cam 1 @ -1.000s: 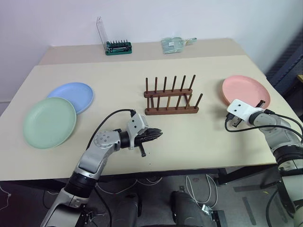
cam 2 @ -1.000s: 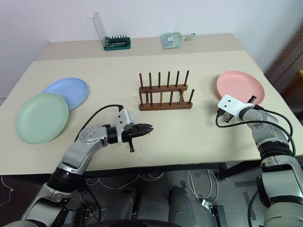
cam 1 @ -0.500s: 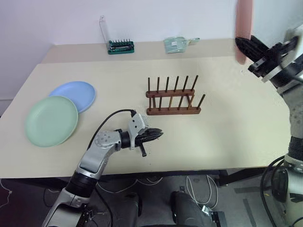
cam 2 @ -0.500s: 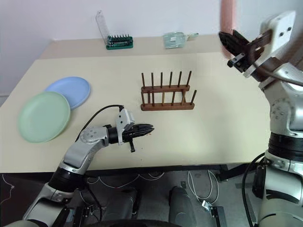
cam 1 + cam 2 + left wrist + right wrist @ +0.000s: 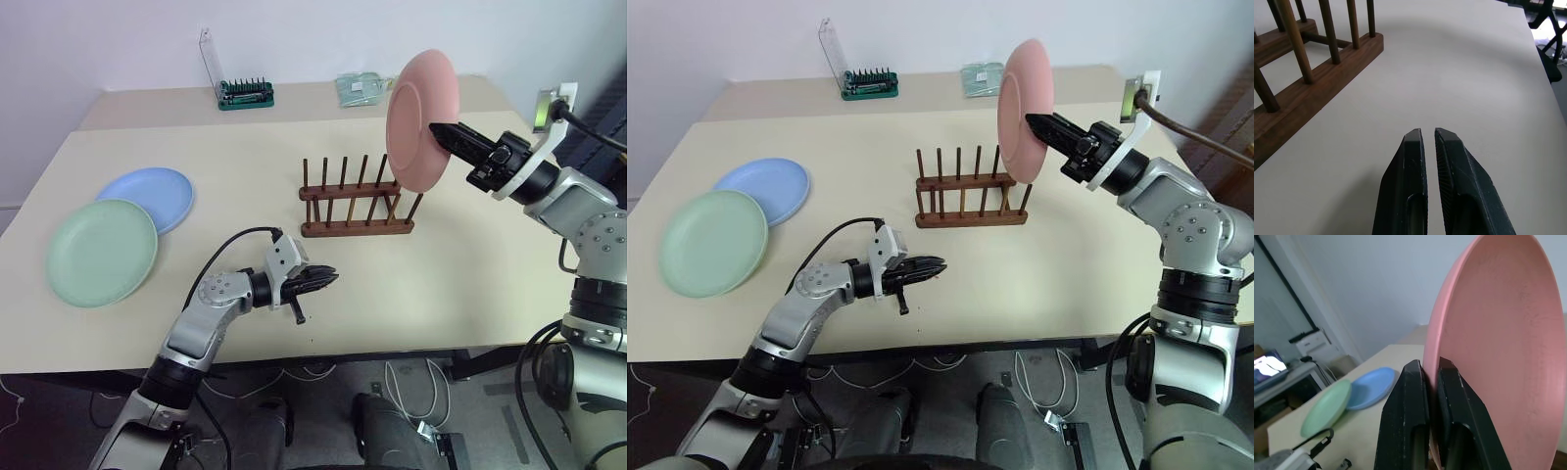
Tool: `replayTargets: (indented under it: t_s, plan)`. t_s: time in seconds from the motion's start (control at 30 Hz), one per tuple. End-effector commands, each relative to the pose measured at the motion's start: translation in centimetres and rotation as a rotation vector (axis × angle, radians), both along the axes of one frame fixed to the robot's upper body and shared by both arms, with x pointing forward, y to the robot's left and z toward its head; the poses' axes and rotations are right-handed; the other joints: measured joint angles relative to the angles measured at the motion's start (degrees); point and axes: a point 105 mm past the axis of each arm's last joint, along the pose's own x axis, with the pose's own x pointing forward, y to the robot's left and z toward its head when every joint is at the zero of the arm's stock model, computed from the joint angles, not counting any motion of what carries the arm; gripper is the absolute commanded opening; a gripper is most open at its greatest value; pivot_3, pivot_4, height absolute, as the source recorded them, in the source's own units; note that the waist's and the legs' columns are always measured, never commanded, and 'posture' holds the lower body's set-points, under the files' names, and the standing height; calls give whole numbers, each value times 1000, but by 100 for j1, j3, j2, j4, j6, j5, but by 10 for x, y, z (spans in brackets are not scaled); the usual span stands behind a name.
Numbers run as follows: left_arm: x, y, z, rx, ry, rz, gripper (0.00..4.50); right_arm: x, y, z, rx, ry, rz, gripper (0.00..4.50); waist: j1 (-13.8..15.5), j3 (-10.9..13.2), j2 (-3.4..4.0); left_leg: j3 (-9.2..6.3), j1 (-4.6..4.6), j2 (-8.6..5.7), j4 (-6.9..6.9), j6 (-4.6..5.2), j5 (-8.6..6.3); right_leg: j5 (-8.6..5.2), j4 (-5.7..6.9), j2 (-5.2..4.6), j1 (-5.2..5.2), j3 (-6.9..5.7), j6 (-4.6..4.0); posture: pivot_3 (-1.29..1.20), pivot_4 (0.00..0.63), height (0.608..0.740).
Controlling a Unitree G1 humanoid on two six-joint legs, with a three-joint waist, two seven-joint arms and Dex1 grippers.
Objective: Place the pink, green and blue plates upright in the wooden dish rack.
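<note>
Scanning from your left, you are seeing the green plate (image 5: 102, 252) lying flat near the desk (image 5: 245, 157) edge, with the blue plate (image 5: 148, 198) just behind it and tucked partly under its rim, both waiting their turn. Next, your left gripper (image 5: 326, 279) is hanging low over the front of the desk with its fingers pressed together on nothing, parked short of the wooden dish rack (image 5: 356, 201) so it is leaving the slots free. The rack itself is sitting mid-desk with every peg gap empty. Above its right end, your right gripper (image 5: 443, 133) is pinching the rim of the pink plate (image 5: 421, 121), fingers clamped on either side of the edge. You are carrying that plate on edge, nearly upright, which looks deliberate: held this way it should slide straight down between two pegs. It is hovering clear of the pegs, not yet seated. Far back by the wall, the bit holder (image 5: 245, 95) and a small clear packet (image 5: 356, 89) are lying out of your way.
</note>
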Motion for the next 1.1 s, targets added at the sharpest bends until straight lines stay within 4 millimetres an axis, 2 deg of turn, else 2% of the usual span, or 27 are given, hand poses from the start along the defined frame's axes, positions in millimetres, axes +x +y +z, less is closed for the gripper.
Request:
replayTargets:
  t_s: [0.03, 0.17, 0.27, 0.43, 0.6, 0.7, 0.73, 0.77, 0.83, 0.93, 1.0, 1.1]
  plan:
    - [-1, 1, 11, -30, -37, -1, 392, 0, 2, 15, 12, -45, 3, 27, 1, 0, 0, 0, 0, 0, 0, 0, 0, 0, 0, 0, 0, 0, 0, 0, 150, 740]
    - [-1, 1, 11, -30, -38, -2, 392, 18, -7, 9, 65, 39, -79, 27, -23, 0, 1, 4, -1, 0, 0, 0, 0, 2, 0, 0, -3, 1, -2, 0, 150, 740]
    - [0, 1, 11, -28, -39, -4, 392, 24, -11, 6, 71, 55, -120, 1041, -10, 0, 1, 4, -2, 1, -2, 0, 0, 2, 2, 1, -8, 0, -2, 0, 150, 740]
    - [-1, 5, 10, -15, -43, -2, 392, 30, -21, 16, 67, -7, -226, 3382, -5, 0, 1, 6, -16, 0, 0, 0, 1, 5, 3, 0, -23, 2, 3, 0, 150, 740]
    - [-2, 20, 6, 24, -44, 17, 392, 27, -36, 37, -25, -155, -346, 3382, -19, -1, 2, 9, -16, 0, -2, 0, 1, 5, 7, 0, -26, 3, 3, 0, 150, 740]
    - [-6, 45, 6, 25, 0, 47, 1203, 13, -39, 53, -123, -276, -378, 3432, -30, 2, 6, 13, -18, 1, -4, 0, 1, 5, 13, 1, -37, 7, 3, 0, 150, 740]
    - [-6, 50, 6, 26, 3, 57, 1591, 10, -39, 55, -147, -296, -381, 3432, -28, 2, 6, 17, -18, 1, -4, 0, 0, 5, 21, 0, -43, 11, 3, 0, 150, 740]
    - [-5, 59, 7, 36, -7, 93, 2159, 7, -36, 55, -203, -330, -382, 3432, -23, 2, 6, 17, -18, 1, -2, 0, 0, 4, 33, -1, -48, 13, 3, 0, 150, 740]
    - [4, 83, 17, 10, -46, 210, 3241, -4, -20, 52, -347, -403, -328, 3432, -21, 1, 6, 16, -17, 2, -2, 0, 0, 3, 40, 0, -50, 12, 2, 0, 150, 740]
    - [11, 110, 33, -56, -56, 331, 4457, -17, 9, 43, -487, -478, -209, 3432, -52, 2, 5, 16, -15, 6, -1, 0, 0, 3, 42, 1, -50, 12, 3, 0, 150, 740]
    - [17, 128, 46, -98, -93, 427, 4457, -23, 30, 37, -530, -508, -129, 3432, -52, 1, 6, 19, -13, 7, 1, 0, 0, 3, 45, 1, -50, 13, 3, 0, 150, 740]
    - [38, 165, 73, -178, -189, 690, 4457, -29, 66, 21, -580, -531, -6, 3432, -21, 3, -1, 14, -14, 8, 4, 0, 0, 3, 46, 1, -50, 12, 3, 0, 150, 740]
